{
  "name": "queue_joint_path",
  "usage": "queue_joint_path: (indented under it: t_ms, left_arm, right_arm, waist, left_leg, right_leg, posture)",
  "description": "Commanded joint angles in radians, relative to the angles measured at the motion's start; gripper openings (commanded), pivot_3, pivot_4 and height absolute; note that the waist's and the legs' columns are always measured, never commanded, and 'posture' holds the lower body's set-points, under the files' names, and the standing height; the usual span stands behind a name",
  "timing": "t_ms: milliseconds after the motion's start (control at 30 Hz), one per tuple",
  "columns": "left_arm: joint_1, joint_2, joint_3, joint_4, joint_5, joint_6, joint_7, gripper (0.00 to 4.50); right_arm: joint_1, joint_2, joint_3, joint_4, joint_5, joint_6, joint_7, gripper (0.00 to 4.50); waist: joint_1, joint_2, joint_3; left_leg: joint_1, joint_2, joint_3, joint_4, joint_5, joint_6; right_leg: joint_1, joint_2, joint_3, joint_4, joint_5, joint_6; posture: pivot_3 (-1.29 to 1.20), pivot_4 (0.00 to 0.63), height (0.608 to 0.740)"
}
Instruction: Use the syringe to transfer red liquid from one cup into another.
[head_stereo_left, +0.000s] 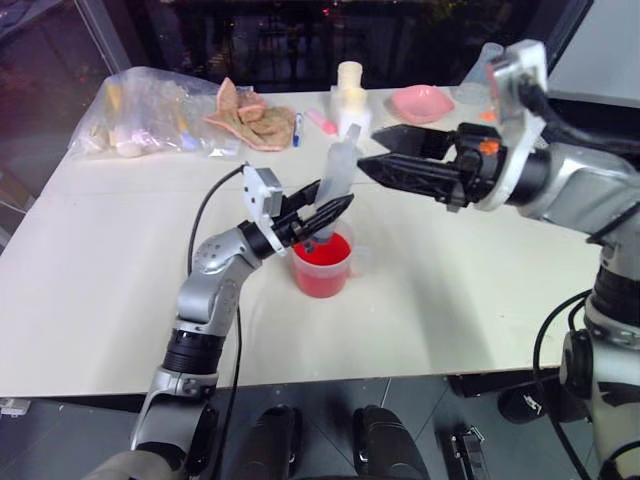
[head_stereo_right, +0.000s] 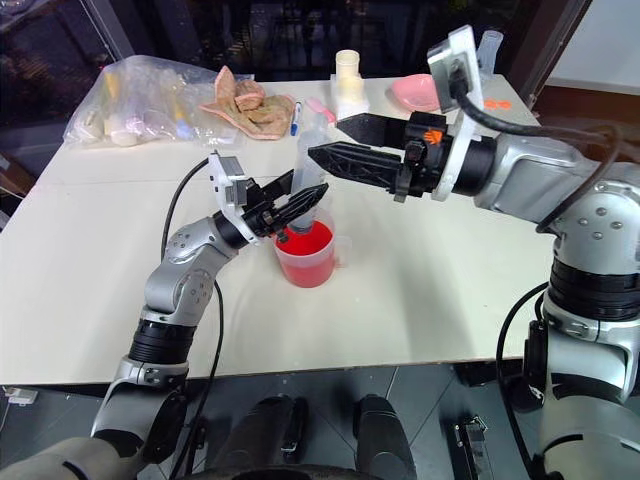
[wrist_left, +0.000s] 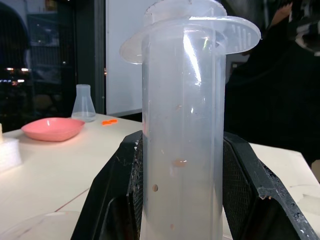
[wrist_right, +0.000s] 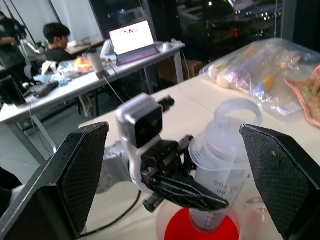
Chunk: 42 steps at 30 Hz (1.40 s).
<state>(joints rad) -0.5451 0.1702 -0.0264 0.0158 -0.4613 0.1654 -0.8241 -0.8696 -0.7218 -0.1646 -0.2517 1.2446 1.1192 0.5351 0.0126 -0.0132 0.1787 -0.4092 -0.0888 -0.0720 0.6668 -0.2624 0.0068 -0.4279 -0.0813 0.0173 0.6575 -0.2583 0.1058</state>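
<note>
My left gripper (head_stereo_left: 335, 205) is shut on the syringe (head_stereo_left: 338, 175), a clear tube that stands almost upright. In the left wrist view the barrel (wrist_left: 182, 125) sits between both black fingers. The syringe's lower end reaches down into the handled cup (head_stereo_left: 322, 265), which stands mid-table and holds the red liquid (wrist_right: 200, 230). My right gripper (head_stereo_left: 366, 150) is open and points level toward the syringe's top from the right. Its fingertips are still short of the flanged top (wrist_right: 235, 117), both to the right of it. The other cup is out of view.
Along the table's far edge lie a plastic bag (head_stereo_left: 150, 115), a crumpled cloth (head_stereo_left: 250, 115), a blue pen (head_stereo_left: 297, 128), a white bottle (head_stereo_left: 350, 95), a pink dish (head_stereo_left: 420, 102) and a conical flask (wrist_left: 82, 102). A person sits at a desk (wrist_right: 55, 45) beyond.
</note>
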Motion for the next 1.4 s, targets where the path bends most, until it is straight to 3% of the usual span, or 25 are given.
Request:
queue_joint_path:
  t_ms: [33, 533, 633, 867, 1400]
  left_arm:
    - [0.002, -0.007, -0.010, -0.054, -0.005, -0.016, 0.004, 1.52]
    - [0.031, -0.016, -0.037, -0.090, -0.017, 0.014, 0.012, 1.52]
    - [0.043, -0.017, -0.046, -0.098, -0.019, 0.019, 0.010, 1.52]
    - [0.060, -0.017, -0.057, -0.113, -0.020, 0.030, 0.002, 1.52]
    - [0.098, -0.019, -0.072, -0.061, 0.003, -0.004, -0.013, 1.52]
  right_arm:
    - [-0.017, 0.014, -0.009, -0.015, -0.007, -0.019, 0.009, 4.37]
    - [-0.057, 0.140, 0.056, 0.025, -0.097, -0.037, 0.001, 4.37]
    - [-0.069, 0.165, 0.076, 0.042, -0.131, -0.042, 0.006, 3.45]
    - [-0.073, 0.194, 0.083, 0.034, -0.158, -0.024, 0.018, 0.04]
    - [-0.118, 0.199, 0.048, 0.026, -0.168, -0.043, 0.033, 0.04]
  waist:
    - [0.000, 0.000, 0.000]
    - [-0.001, 0.000, 0.000]
    - [-0.001, 0.000, 0.000]
    - [-0.001, 0.000, 0.000]
    - [-0.002, 0.000, 0.000]
  left_leg:
    - [0.000, 0.000, 0.000, 0.000, 0.000, 0.000]
    - [0.000, 0.000, 0.000, 0.000, 0.000, 0.000]
    - [0.000, 0.000, 0.000, -0.001, 0.000, 0.000]
    - [0.000, 0.000, 0.000, -0.001, 0.000, 0.000]
    - [0.000, 0.000, 0.000, -0.002, 0.000, 0.000]
  right_leg:
    - [0.000, 0.000, 0.000, 0.000, 0.000, 0.000]
    - [0.000, 0.000, 0.000, -0.001, 0.000, 0.000]
    - [0.000, 0.000, 0.000, -0.001, 0.000, 0.000]
    - [0.000, 0.000, 0.000, -0.002, 0.000, 0.000]
    - [0.000, 0.000, 0.000, -0.003, 0.000, 0.000]
  posture:
    - [0.00, 0.150, 0.740]
    - [0.00, 0.150, 0.740]
    - [0.00, 0.150, 0.740]
    - [0.00, 0.150, 0.740]
    - [0.00, 0.150, 0.740]
